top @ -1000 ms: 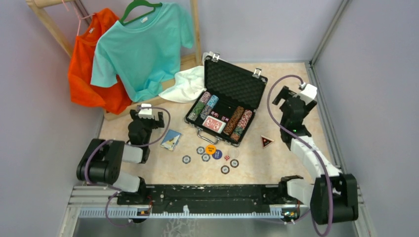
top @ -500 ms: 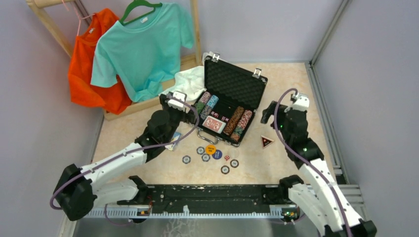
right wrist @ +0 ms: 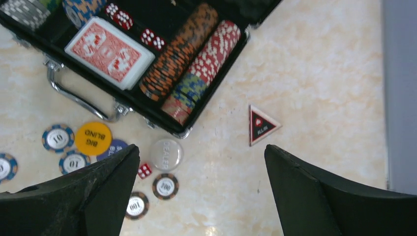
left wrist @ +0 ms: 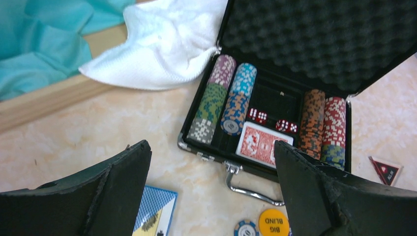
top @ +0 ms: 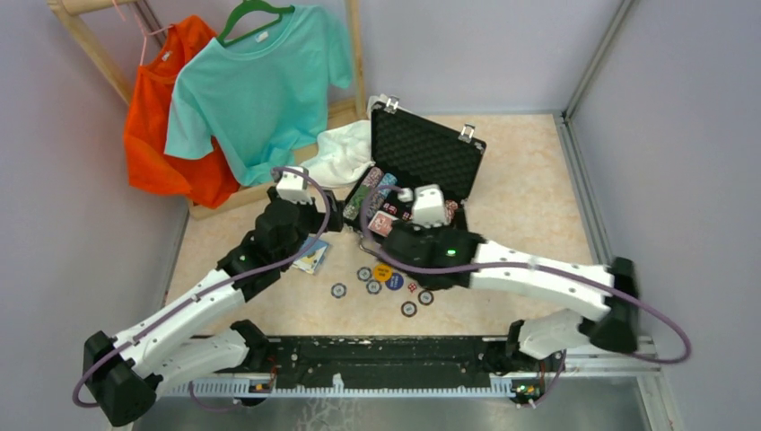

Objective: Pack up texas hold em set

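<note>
The left gripper hovered, jaws wide apart and empty, with the open black foam-lined hinged case ahead between them, while the right gripper, jaws equally spread, framed the case's corner and loose striped round chips.

Both arms: white links, black joints, purple cables; green light on right arm; black gripper fingers.

A robot test cell in a lab: a left arm and a right arm stand bolted to a black mounting rail. Beyond the rail lies a beige marble-print tabletop, boxed in by plain lilac-grey wall panels. Far left of the rail, a wooden rack holds T-shirts.
</note>
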Motion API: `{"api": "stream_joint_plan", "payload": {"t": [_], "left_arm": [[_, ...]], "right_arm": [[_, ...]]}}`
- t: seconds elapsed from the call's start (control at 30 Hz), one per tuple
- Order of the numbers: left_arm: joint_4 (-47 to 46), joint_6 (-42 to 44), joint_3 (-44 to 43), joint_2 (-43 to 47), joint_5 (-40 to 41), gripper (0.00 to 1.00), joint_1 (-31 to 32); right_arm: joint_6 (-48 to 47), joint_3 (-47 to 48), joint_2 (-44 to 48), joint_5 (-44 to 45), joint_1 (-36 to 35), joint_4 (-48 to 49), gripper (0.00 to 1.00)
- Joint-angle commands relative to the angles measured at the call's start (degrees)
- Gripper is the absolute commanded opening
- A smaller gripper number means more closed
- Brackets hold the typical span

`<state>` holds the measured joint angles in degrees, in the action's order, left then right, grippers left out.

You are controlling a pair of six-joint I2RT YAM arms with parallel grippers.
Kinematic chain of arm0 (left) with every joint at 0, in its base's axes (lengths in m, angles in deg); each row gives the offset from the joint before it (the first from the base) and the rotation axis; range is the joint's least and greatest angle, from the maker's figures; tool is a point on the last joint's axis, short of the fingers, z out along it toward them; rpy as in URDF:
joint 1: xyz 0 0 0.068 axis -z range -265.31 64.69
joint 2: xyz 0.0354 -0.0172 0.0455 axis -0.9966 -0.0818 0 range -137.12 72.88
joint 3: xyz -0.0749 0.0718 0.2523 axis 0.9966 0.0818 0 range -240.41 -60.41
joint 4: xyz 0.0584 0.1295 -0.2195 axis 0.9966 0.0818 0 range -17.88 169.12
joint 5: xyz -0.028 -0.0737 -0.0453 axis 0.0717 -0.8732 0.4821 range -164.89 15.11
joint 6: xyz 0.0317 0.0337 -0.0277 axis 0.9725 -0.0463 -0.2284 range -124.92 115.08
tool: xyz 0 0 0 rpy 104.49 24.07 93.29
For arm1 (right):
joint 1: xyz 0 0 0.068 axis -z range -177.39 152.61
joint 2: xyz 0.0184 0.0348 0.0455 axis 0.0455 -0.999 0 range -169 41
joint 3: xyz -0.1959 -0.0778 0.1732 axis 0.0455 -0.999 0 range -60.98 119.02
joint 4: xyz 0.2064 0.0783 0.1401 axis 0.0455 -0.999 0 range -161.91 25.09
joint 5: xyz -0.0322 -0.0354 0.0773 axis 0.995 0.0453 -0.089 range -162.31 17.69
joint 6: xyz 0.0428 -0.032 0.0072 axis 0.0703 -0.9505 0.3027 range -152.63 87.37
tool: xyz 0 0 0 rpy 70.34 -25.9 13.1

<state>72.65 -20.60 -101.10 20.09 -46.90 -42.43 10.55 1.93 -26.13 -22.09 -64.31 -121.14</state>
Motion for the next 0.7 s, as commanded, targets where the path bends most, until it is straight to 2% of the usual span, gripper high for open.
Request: {"api": "stream_joint_plan", "payload": {"t": [0.0, 0.1, 0.2, 0.3, 0.33, 0.4, 0.47, 0.57, 0.67], "left_arm": [[8.0, -6.0, -2.6, 1.1, -0.2, 0.99, -0.4], [9.7, -6.4, -2.9, 1.1, 2.5, 0.99, -0.4], [13.2, -7.9, -3.7, -0.1, 6.1, 0.99, -0.4], [13.7, -9.2, -3.1, -1.4, 6.4, 0.99, -0.5], [13.3, -9.5, -2.7, -1.8, 5.8, 0.99, -0.5], [12.6, -10.5, -2.0, -2.5, 4.5, 0.99, -0.6], [12.5, -11.2, -1.6, -3.5, 3.0, 0.99, -0.8], [13.0, -12.1, -1.4, -4.2, 1.1, 0.99, -1.0], [12.4, -12.4, -0.5, -4.0, 0.3, 0.99, -1.1]], "right_arm": [[21.4, 16.2, -16.2, 22.3, -6.0, -29.5, 0.99], [21.0, 22.1, -20.6, 20.1, -6.0, -26.4, 0.96], [11.5, 23.2, -18.9, 15.1, -6.0, -13.7, 0.78], [-6.4, 16.4, -11.3, 0.0, -4.0, 9.7, 0.72], [-7.6, 13.6, -8.4, -6.1, -2.3, 14.4, 0.71], [-10.1, 6.0, -3.1, -15.3, 0.2, 24.7, 0.61], [-10.1, 2.5, -0.9, -18.8, 1.6, 24.9, 0.57], [-6.9, 5.9, -5.0, -18.9, 2.4, 12.2, 0.57], [-4.8, 5.5, -8.9, -22.0, 2.3, 6.1, 0.65]]}}
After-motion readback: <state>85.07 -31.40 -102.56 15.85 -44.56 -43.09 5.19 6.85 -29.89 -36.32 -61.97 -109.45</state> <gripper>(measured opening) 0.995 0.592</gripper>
